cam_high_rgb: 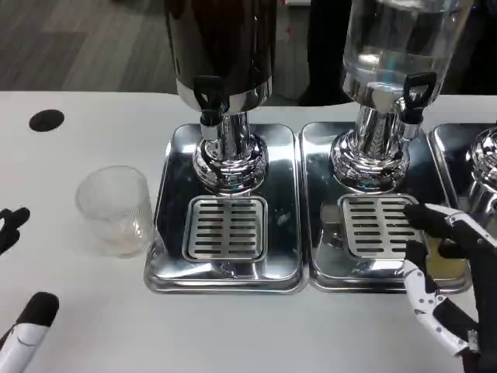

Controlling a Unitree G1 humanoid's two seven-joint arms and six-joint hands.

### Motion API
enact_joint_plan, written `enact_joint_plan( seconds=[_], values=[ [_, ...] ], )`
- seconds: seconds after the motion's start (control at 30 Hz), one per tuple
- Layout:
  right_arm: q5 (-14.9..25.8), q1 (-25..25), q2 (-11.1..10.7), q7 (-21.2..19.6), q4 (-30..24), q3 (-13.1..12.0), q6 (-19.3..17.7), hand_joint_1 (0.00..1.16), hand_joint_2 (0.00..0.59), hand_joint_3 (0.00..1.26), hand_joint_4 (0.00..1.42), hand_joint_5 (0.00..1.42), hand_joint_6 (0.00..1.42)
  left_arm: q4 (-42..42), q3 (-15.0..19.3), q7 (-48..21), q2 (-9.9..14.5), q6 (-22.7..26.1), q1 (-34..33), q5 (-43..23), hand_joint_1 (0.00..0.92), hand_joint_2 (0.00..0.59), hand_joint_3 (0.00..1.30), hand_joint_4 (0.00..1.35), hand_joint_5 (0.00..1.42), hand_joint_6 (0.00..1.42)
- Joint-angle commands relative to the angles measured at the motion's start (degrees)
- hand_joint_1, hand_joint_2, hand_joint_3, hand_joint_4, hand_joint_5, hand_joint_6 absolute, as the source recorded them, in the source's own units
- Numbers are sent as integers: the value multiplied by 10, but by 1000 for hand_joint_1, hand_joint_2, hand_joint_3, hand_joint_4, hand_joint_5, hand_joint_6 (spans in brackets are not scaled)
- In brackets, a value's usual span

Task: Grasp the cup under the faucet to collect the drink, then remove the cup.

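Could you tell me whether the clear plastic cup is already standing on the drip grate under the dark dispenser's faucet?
No, the clear plastic cup stands on the white table, left of the drip tray, not on its grate.
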Motion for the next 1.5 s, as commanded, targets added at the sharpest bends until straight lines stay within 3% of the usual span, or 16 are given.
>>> enact_joint_plan(
  seconds=[0.03, 0.4, 0.83, 0.97, 1.17, 1.5],
  values=[
    [1, 3, 1, -9, 3, 1, -12, 727, 452, 408, 379, 328, 410, 1, 4, -6, 2, -10, 1, -6, 88, 97, 156, 54, 100, 38],
    [-1, 8, 1, -14, 6, 2, -15, 726, 452, 408, 379, 337, 396, 17, 7, -5, 2, -15, -1, -18, 90, 97, 152, 50, 100, 38],
    [1, 13, 0, -18, 7, -5, -17, 726, 452, 408, 379, 338, 395, 57, 25, -28, 26, 9, -37, -53, 106, 63, 82, 34, 100, 38],
    [1, 8, 1, -18, 7, -7, -16, 726, 452, 408, 379, 338, 395, 68, 34, -33, 43, 27, -55, -54, 161, 52, 7, 5, 93, 38],
    [2, 4, 2, -18, 5, -10, -15, 726, 452, 408, 379, 338, 395, 81, 39, -37, 60, 36, -69, -43, 346, 48, 0, 0, 20, 19],
    [1, 0, 5, -21, 9, -6, -18, 726, 452, 408, 379, 338, 395, 158, 42, -47, 77, 39, -110, -53, 385, 37, 0, 0, 0, 1]
  ],
)
